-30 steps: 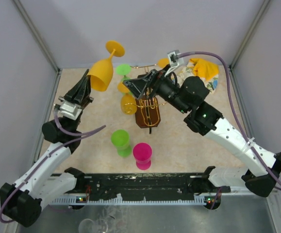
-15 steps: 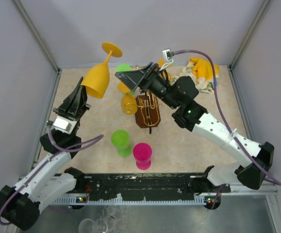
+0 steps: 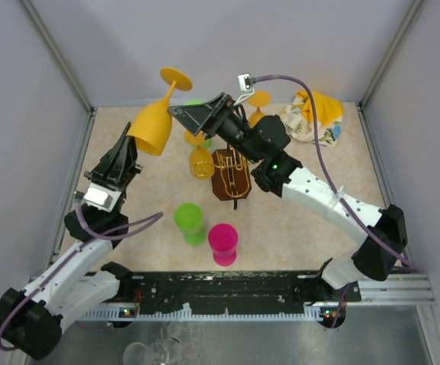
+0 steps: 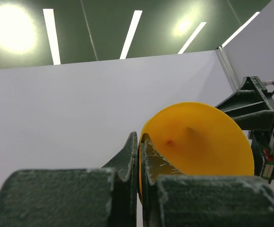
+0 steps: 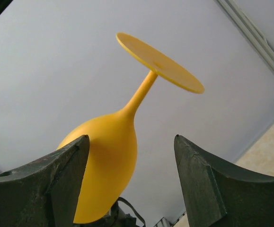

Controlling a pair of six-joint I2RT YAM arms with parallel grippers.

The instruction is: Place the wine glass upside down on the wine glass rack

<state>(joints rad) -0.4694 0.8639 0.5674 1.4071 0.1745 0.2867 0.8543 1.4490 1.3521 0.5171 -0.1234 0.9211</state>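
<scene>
An orange wine glass (image 3: 153, 125) hangs upside down in the air, foot up, at the back left. My left gripper (image 3: 132, 143) is shut on its rim; the left wrist view shows the fingers (image 4: 129, 156) pinching the bowl's edge (image 4: 198, 142). My right gripper (image 3: 183, 115) is open just right of the bowl. In the right wrist view the glass (image 5: 108, 165) stands between and beyond my open right gripper (image 5: 131, 138), untouched. The wine glass rack (image 3: 231, 173), gold wire with a brown oval centre, stands mid-table, with an orange glass (image 3: 201, 162) hanging on its left.
A green glass (image 3: 194, 108) and another orange glass (image 3: 259, 97) show at the rack's far side. A green cup (image 3: 188, 219) and a pink cup (image 3: 223, 239) stand in front of the rack. A yellow patterned cloth (image 3: 314, 114) lies at the back right.
My right gripper has swung left from over the rack to beside the held glass. My left gripper shifted the glass slightly toward the front, then held still.
</scene>
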